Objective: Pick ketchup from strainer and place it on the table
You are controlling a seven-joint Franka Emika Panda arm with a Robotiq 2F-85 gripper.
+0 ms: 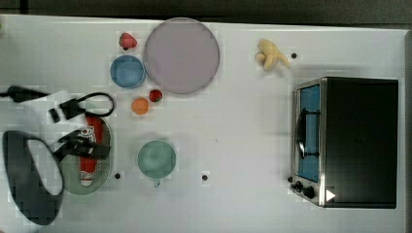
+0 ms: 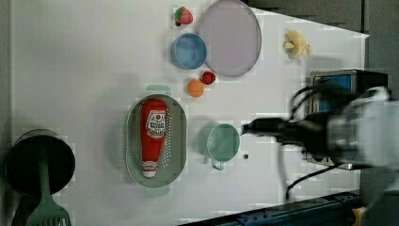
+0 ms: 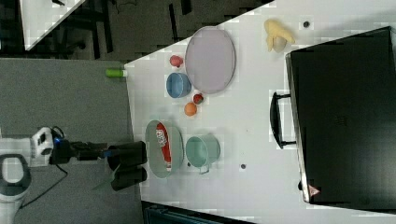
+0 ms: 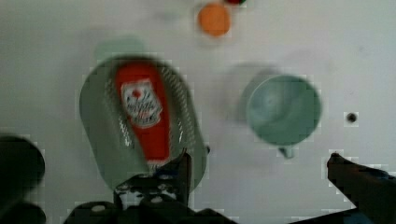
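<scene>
Fingers (image 4: 182,168) stood spread and empty. Slim red ketchup squeeze bottle (image 4: 144,112) lay in the pale green perforated strainer (image 4: 93,112), left of the wrist view's centre; a shallow pinch might tip that light basket.

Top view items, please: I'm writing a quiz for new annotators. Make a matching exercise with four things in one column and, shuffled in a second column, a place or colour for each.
Things:
1. ketchup
2. cup
3. bowl
4. toaster oven

Descriptions:
A. blue, beside the big round plate
B. lying in the strainer
C. at the top view's right edge of the table
D. pale green, with a small handle

Pairs: 1-B, 2-D, 3-A, 4-C
</scene>
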